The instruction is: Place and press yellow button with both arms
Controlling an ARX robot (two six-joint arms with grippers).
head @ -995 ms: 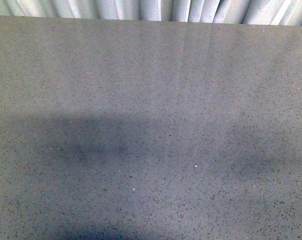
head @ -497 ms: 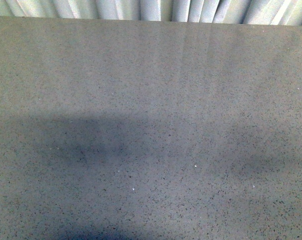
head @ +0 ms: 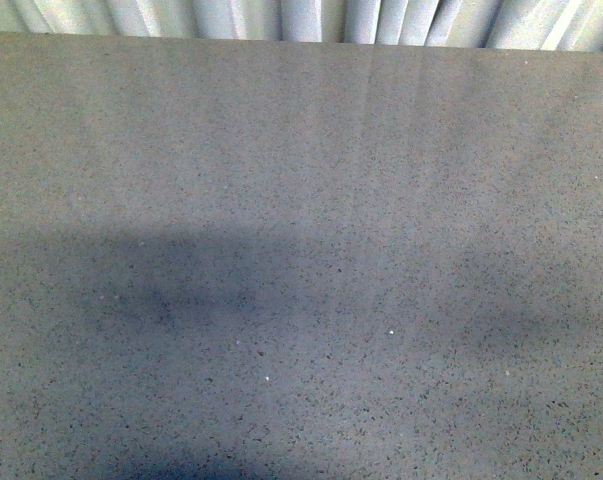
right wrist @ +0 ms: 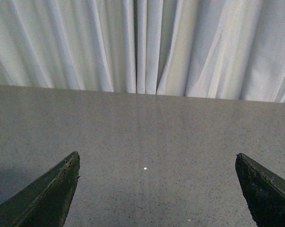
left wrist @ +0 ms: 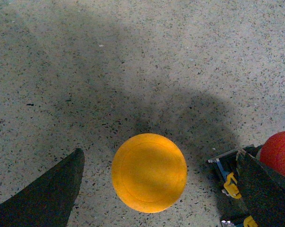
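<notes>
Speckled grey table [head: 301, 150], white curtain [right wrist: 142, 47] behind; left tool [left wrist: 159, 153] and right tool [right wrist: 157, 155] gape wide.

Front view tilts down over the worktop [head: 301, 250] to curtains [head: 281, 18] along the frame's top. Left wrist view looks straight down, close; right wrist view faces those curtains, low.

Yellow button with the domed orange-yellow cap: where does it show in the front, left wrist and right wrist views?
Front view: not in it.
Left wrist view: the yellow button is seen from above, between the fingers of the open left gripper, with a red-capped button beside it.
Right wrist view: not in it.
Shared landmark: the grey speckled tabletop, in all three views.
</notes>
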